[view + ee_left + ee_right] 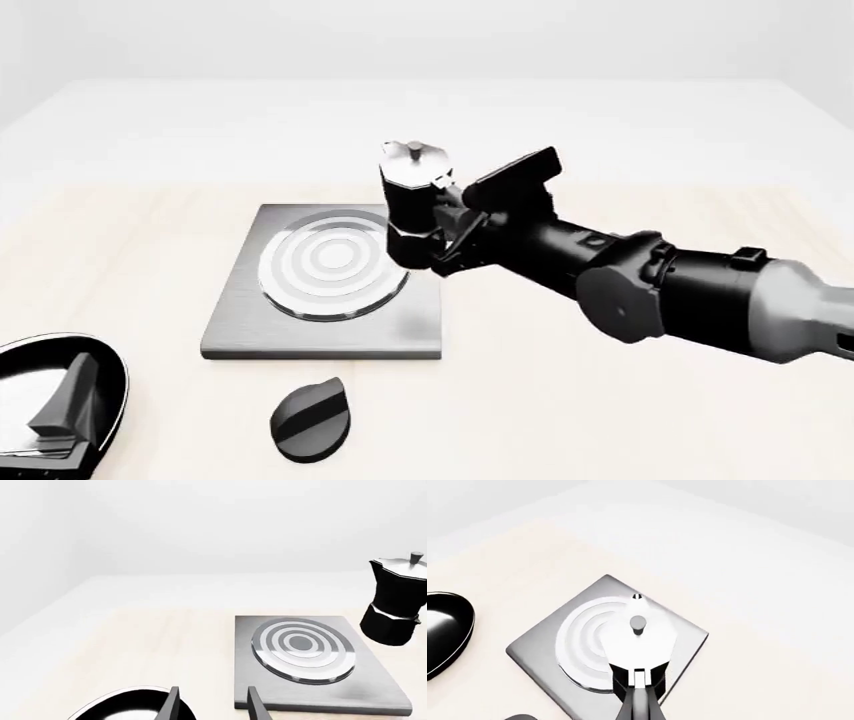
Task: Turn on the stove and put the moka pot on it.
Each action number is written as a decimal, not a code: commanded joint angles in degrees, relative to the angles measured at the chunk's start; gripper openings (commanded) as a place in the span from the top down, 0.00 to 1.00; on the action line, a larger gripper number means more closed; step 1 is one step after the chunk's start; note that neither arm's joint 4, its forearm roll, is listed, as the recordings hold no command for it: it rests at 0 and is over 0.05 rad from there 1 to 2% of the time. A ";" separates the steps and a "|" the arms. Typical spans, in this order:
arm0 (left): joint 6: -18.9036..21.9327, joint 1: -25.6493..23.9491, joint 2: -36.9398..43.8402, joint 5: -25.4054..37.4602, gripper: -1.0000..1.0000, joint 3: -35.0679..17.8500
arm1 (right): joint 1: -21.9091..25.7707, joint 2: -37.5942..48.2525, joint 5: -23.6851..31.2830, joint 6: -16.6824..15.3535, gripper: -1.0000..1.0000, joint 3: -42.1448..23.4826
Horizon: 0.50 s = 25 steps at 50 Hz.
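The right gripper (451, 232) is clenched on the moka pot (416, 205), which hangs tilted over the stove's (320, 330) three-o'clock edge, not yet set down. The knob (312, 420) lies at the stove's six o'clock. The left gripper (212, 705) is released, near the pan (114, 385).

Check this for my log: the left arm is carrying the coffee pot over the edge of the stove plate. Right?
Not quite. The right gripper is the one carrying the coffee pot, as the front view shows, at the stove plate's right edge. The left gripper sits by the black pan.
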 commanded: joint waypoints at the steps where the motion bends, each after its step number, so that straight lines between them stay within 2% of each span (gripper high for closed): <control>1: -0.24 -0.19 0.00 0.21 0.00 0.00 | 2.72 10.08 2.88 -1.41 1.00 -12.97; 13: -0.21 -0.09 0.00 0.91 0.00 0.00 | 4.65 20.12 5.62 -2.02 1.00 -24.42; 20: -0.27 0.04 0.00 1.18 0.00 0.00 | 5.62 23.89 6.48 -2.95 1.00 -28.40; 25: -0.29 0.04 0.00 1.25 0.00 0.00 | 6.09 26.75 7.14 -2.26 1.00 -31.60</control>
